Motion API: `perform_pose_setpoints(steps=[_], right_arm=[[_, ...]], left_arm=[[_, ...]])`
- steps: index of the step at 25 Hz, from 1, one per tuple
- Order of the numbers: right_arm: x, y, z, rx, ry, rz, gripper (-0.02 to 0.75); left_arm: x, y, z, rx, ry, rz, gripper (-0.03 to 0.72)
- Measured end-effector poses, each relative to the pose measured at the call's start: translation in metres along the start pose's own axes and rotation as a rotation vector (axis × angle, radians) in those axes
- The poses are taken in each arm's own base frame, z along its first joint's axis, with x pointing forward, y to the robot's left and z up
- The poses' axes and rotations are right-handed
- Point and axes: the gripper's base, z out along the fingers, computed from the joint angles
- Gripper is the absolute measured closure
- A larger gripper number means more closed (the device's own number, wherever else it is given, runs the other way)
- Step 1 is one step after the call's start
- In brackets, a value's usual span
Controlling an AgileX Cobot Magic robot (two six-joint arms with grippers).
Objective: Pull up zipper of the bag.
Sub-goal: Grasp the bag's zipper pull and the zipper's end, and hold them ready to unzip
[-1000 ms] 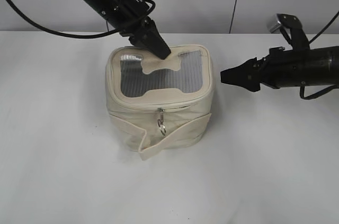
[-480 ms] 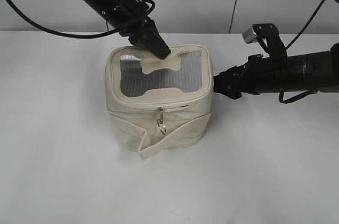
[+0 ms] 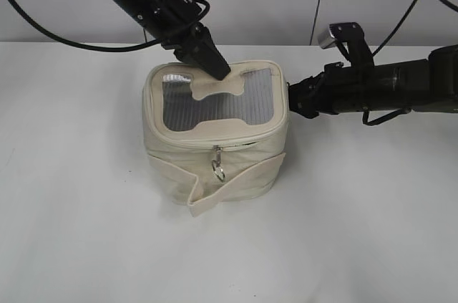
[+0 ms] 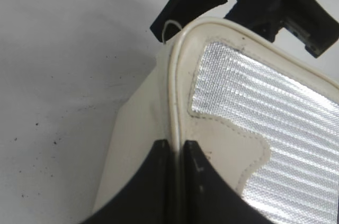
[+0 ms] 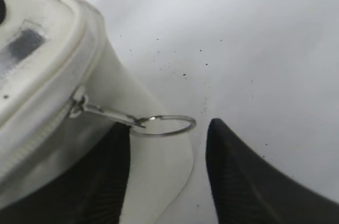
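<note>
Bag [image 3: 215,142] upright mid-counter [image 3: 86,231]. Left gripper [image 4: 176,152] jaws pinching top rim. Right gripper [image 5: 169,181] jaws spread around ring pull [image 5: 161,125] at bag's right side; zipper [image 5: 37,134] partly cut off.

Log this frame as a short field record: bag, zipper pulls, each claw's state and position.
bag: cream bag upright on white table, mesh window on top
front pull: silver ring hanging free, ungripped
side pull: ring sticking out between the right claw's fingers, not clamped
left claw: shut on the top panel's rear rim
right claw: open at the bag's right side
stage: pull not yet grasped
</note>
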Motion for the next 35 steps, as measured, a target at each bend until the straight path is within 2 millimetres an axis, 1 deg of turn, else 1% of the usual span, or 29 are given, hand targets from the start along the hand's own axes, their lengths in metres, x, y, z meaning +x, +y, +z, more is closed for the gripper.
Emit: perform_pose_setpoints(steps=[2,6,9,13,19,27,35], right_arm=[[-0.001,-0.001,0.002,-0.002,-0.003,-0.002,0.456],[-0.003,-0.001,0.002,-0.003,-0.008,0.001,0.451],[-0.003,-0.001,0.002,-0.003,-0.008,0.035,0.451],[0.001,0.0,0.001,-0.007,0.027,0.044,0.451],[0.009,0.009,-0.016,0.029,0.074,0.025,0.453],[0.018,0.02,-0.03,0.027,0.104,0.013,0.453],[0.03,0.043,-0.059,0.02,0.129,0.043,0.462]], left_arm=[[0.0,0.0,0.0,0.0,0.0,0.0,0.643],[0.0,0.0,0.0,-0.002,0.001,0.002,0.643],[0.0,0.0,0.0,-0.002,0.002,0.002,0.643],[0.0,0.0,0.0,-0.002,0.002,0.001,0.643],[0.0,0.0,0.0,-0.004,0.003,0.0,0.644],[-0.001,0.0,0.001,-0.005,0.005,-0.011,0.644],[-0.001,0.0,0.001,-0.005,0.005,-0.013,0.644]])
